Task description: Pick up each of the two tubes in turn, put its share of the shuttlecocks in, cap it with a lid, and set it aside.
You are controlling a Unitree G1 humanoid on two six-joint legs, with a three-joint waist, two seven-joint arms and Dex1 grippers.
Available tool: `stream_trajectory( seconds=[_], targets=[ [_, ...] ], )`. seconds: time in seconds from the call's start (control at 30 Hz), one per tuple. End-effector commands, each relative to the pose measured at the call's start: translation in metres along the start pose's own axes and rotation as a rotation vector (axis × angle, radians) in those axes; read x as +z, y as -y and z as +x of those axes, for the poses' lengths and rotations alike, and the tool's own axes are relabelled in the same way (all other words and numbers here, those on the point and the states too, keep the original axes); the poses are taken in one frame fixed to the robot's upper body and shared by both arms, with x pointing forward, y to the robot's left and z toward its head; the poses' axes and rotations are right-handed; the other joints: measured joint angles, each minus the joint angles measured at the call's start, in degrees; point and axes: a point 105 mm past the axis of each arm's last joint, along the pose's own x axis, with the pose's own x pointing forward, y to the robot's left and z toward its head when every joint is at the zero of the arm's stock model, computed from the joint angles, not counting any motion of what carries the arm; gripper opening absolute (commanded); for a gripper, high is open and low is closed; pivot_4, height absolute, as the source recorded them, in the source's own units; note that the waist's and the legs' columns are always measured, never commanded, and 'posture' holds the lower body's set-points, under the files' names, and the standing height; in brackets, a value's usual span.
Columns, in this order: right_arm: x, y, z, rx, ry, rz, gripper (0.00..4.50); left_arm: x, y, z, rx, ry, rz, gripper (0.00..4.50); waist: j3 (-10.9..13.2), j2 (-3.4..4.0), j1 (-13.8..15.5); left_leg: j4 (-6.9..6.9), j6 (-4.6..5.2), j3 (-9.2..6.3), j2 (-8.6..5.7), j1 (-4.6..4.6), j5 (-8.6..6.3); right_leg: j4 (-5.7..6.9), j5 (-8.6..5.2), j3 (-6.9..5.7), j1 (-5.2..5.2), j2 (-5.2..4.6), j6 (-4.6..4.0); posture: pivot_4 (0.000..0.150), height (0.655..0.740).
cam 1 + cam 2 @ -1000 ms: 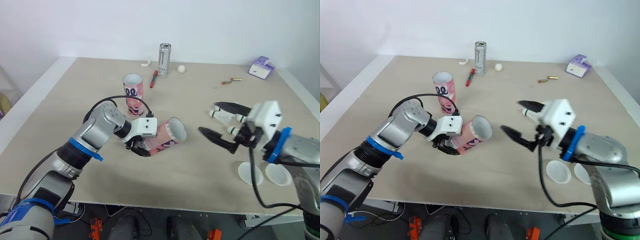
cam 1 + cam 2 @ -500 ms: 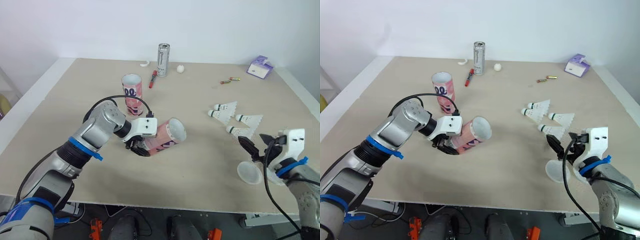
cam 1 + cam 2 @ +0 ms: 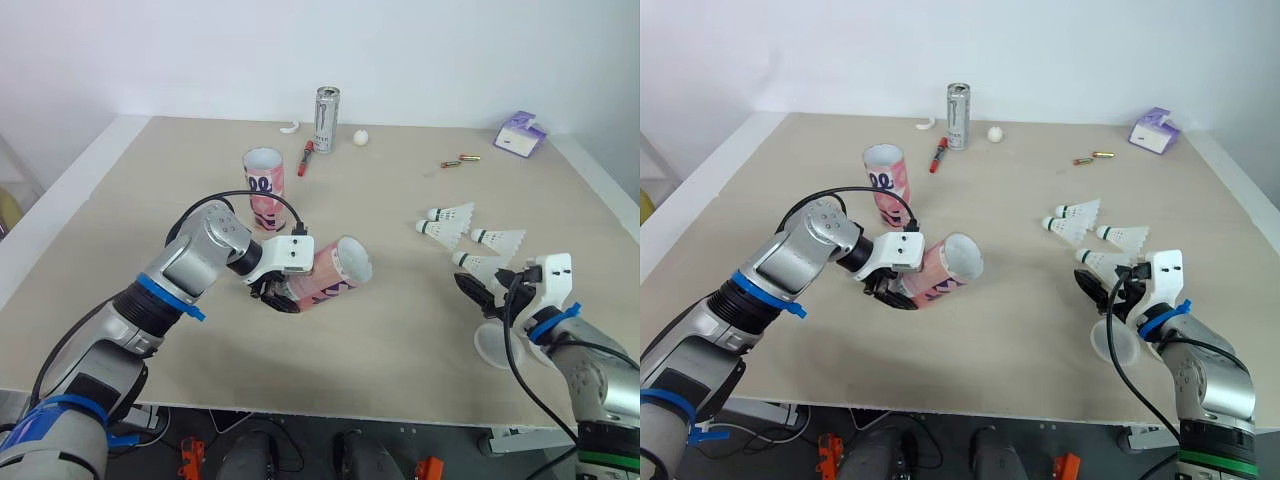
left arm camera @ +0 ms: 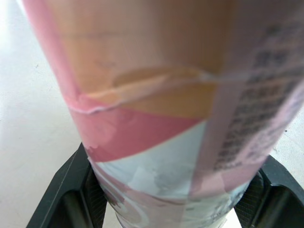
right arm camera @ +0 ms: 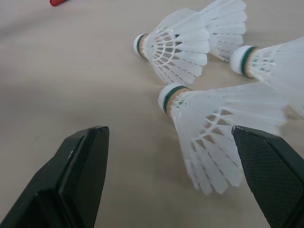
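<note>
My left gripper (image 3: 279, 291) is shut on a pink tube (image 3: 330, 272), held tilted above the table with its open mouth facing right. The left wrist view has this tube (image 4: 166, 95) between both fingers (image 4: 64, 192). A second pink tube (image 3: 265, 186) stands upright behind it. Several white shuttlecocks (image 3: 478, 264) lie at the right. My right gripper (image 3: 487, 293) is open, low over the table just in front of the nearest shuttlecock (image 5: 213, 123), which lies between and beyond the fingers (image 5: 80, 175). A white lid (image 3: 495, 345) shows partly under that gripper.
At the back stand a silver can (image 3: 328, 119), a red marker (image 3: 307, 157), a small white ball (image 3: 362, 138), two batteries (image 3: 458, 161) and a purple box (image 3: 522, 135). The table's front edge (image 3: 330, 400) runs close below both arms.
My right gripper dropped from the middle of the table to the front right, uncovering the shuttlecocks, then edged toward the nearest one. The left arm and its tube stayed still.
</note>
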Motion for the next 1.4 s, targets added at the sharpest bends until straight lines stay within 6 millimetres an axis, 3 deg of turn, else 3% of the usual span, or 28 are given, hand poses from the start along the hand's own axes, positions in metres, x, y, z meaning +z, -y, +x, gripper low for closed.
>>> stream_trajectory(
  seconds=[0.03,0.07,0.17,0.3,0.37,0.47,0.5,0.6,0.7,0.87,1.03,1.17,1.27,1.4],
  targets=[
    [0.013,0.001,0.004,0.012,0.037,-0.026,4.43,-0.002,0.001,0.002,-0.011,-0.018,0.001,2.95,0.00,0.00,0.00,0.00,0.00,0.00,0.00,0.00,0.00,0.00,0.00,0.00,0.00,0.00,0.00,0.150,0.7400],
    [0.013,0.001,0.005,0.012,0.037,-0.025,4.43,-0.002,0.001,0.002,-0.010,-0.018,0.000,2.95,0.00,0.00,0.00,0.00,0.00,0.00,0.00,0.00,0.00,0.00,0.00,0.00,0.00,0.00,0.00,0.150,0.7400],
    [0.014,0.003,0.009,-0.005,0.043,-0.018,3.70,-0.003,0.001,0.001,-0.009,-0.019,-0.003,2.95,0.00,0.00,-0.02,0.00,0.00,0.01,0.00,0.00,0.00,0.00,0.00,0.01,0.00,0.00,0.00,0.150,0.7400],
    [0.014,0.003,0.013,-0.008,0.043,-0.004,1.93,-0.003,0.001,0.001,-0.006,-0.021,-0.005,2.95,0.00,0.00,-0.01,0.00,0.00,0.00,0.00,0.00,0.00,0.00,0.00,0.01,0.00,0.00,0.01,0.150,0.7400],
    [0.013,0.003,0.015,-0.008,0.043,-0.002,1.41,-0.003,0.001,0.002,-0.005,-0.021,-0.006,2.95,0.00,0.00,-0.02,-0.01,0.00,0.00,0.00,0.00,0.00,0.00,0.00,0.01,0.00,0.00,0.01,0.150,0.7400],
    [0.013,0.002,0.016,-0.009,0.046,0.005,0.21,-0.003,0.001,0.002,-0.005,-0.019,-0.007,2.95,0.00,0.00,-0.01,-0.01,0.00,0.00,0.00,0.00,0.00,0.00,0.01,0.01,0.00,0.00,0.01,0.150,0.7400],
    [0.013,0.001,0.016,-0.007,0.047,0.005,0.09,-0.003,0.001,0.002,-0.005,-0.019,-0.007,2.95,0.00,0.00,-0.01,-0.01,0.00,0.00,0.00,0.00,0.00,0.00,0.01,0.01,0.00,0.00,0.02,0.150,0.7400],
    [0.014,-0.004,0.014,0.009,0.051,-0.003,0.09,-0.003,0.001,0.003,-0.007,-0.018,-0.007,2.95,0.00,0.00,-0.02,-0.01,0.00,0.00,0.00,0.00,0.00,0.00,0.02,0.01,0.00,0.00,0.02,0.150,0.7400],
    [0.030,-0.023,0.002,0.093,0.056,-0.134,0.09,-0.003,0.001,0.002,-0.008,-0.019,-0.009,2.95,0.00,0.01,0.05,-0.01,0.00,-0.02,-0.01,-0.01,0.00,0.00,0.01,0.01,0.00,0.00,0.04,0.150,0.7400],
    [0.098,-0.073,-0.025,0.287,0.169,-0.374,0.09,-0.005,0.001,0.000,-0.008,-0.021,-0.014,2.95,0.02,0.16,-0.04,-0.03,0.01,0.05,-0.01,-0.03,-0.01,0.00,0.03,0.13,-0.06,0.00,0.12,0.150,0.7400],
    [0.138,-0.135,-0.043,0.493,0.242,-0.735,0.09,-0.006,0.003,0.000,-0.018,-0.022,-0.019,2.95,0.05,0.09,-0.03,-0.03,0.05,-0.02,0.03,0.01,0.02,-0.01,0.04,0.00,-0.03,0.03,0.07,0.150,0.7400],
    [0.124,-0.177,-0.053,0.697,0.233,-0.989,0.09,-0.006,0.002,0.001,-0.019,-0.021,-0.021,2.95,0.05,0.06,0.03,-0.05,0.05,-0.06,0.04,0.00,0.02,-0.01,-0.03,-0.05,-0.05,0.04,-0.03,0.150,0.7400],
    [0.111,-0.186,-0.052,0.769,0.224,-1.085,0.09,-0.005,0.001,0.001,-0.019,-0.017,-0.020,2.95,0.05,0.02,0.05,-0.07,0.06,-0.07,0.02,-0.06,-0.01,-0.03,-0.10,-0.08,-0.06,0.01,-0.02,0.150,0.7400],
    [0.107,-0.185,-0.046,0.780,0.222,-1.130,0.09,-0.004,0.002,0.001,-0.019,-0.014,-0.019,2.95,0.06,0.00,0.03,-0.04,0.06,0.02,-0.01,-0.07,-0.01,-0.05,-0.08,-0.03,-0.08,-0.06,0.01,0.150,0.7400]
  ],
)
